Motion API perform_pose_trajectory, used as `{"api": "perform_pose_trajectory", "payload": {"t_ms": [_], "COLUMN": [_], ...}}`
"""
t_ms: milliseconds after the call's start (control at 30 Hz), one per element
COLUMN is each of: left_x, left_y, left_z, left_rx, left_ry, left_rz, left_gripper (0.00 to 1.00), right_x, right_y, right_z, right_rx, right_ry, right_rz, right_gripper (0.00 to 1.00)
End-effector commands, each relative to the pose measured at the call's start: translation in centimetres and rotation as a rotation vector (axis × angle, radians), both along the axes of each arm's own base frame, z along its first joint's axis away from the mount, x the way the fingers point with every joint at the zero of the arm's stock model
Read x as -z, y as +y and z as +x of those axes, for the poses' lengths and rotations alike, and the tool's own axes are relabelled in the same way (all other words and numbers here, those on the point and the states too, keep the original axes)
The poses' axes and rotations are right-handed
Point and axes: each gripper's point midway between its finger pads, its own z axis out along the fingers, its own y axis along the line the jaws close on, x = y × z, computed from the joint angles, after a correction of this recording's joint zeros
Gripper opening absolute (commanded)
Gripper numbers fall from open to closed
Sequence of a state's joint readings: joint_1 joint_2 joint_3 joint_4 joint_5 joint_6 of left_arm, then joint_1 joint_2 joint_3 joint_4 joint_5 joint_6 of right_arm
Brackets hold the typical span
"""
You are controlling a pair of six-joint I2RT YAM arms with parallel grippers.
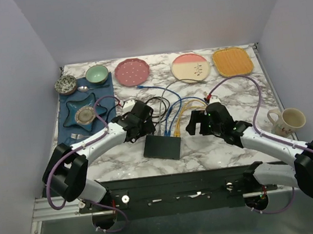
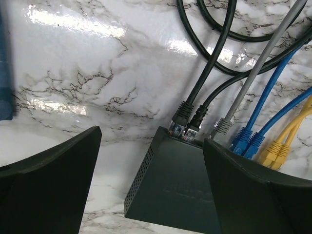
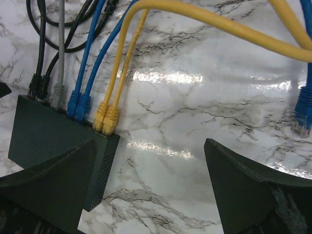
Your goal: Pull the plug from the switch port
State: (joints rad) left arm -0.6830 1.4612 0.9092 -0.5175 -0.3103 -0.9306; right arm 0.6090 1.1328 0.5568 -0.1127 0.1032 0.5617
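Near the switch (image 1: 162, 146), left tool (image 2: 152, 183) and right tool (image 3: 151, 187) hang spread, empty

A robotics lab test cell, plainly: the marble-patterned table (image 1: 217, 149) was boxed in by bare pale walls (image 1: 150, 16) on three sides. At the near edge, an aluminium rail (image 1: 43, 212) and a black base plate (image 1: 175, 185) were seen, with the left arm (image 1: 87, 150) and right arm (image 1: 272, 143) mounted there. Household props were laid out: a pink plate (image 1: 132, 72), a cream plate (image 1: 190, 68) and an orange plate (image 1: 233, 61) along the far edge, a blue mat (image 1: 69, 118) at the far left corner, a mug (image 1: 286, 120) by the right edge. A switch (image 1: 162, 146) with coloured cables (image 1: 172, 106) was set mid-table.
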Motion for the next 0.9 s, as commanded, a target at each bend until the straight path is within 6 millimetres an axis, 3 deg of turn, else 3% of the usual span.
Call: {"api": "perform_pose_trajectory", "payload": {"t_ms": [0,133,267,433,600,867], "left_x": [-0.5,0.3,-0.7,-1.7,-1.0,1.1], "left_y": [-0.1,0.2,0.3,-0.4,-0.4,-0.4], "left_z": [-0.6,-2.1,-3.2,-4.7,-6.3,-8.7], "left_rx": [0.040,0.057,0.077,0.164,0.214,0.274], "left_ry": [-0.021,-0.002,-0.042,-0.065,-0.035,0.042], "left_rz": [-0.019,-0.044,-0.077,-0.064,-0.050,-0.056], "left_gripper": [0.99,0.97,0.89,0.79,0.75,0.70], "right_x": [-0.2,0.4,0.0,1.5,3.1,5.2], "right_y": [2.4,3.1,4.9,6.1,6.5,6.6], "right_z": [0.0,0.9,1.9,2.7,2.4,1.3], "right_rx": [-0.067,-0.059,-0.099,-0.128,-0.146,-0.182], "right_ry": [0.030,0.057,0.078,0.126,0.172,0.235], "right_rz": [0.076,0.068,0.094,0.085,0.072,0.061], "right_gripper": [1.00,1.00,0.97,0.81,0.61,0.54]}}
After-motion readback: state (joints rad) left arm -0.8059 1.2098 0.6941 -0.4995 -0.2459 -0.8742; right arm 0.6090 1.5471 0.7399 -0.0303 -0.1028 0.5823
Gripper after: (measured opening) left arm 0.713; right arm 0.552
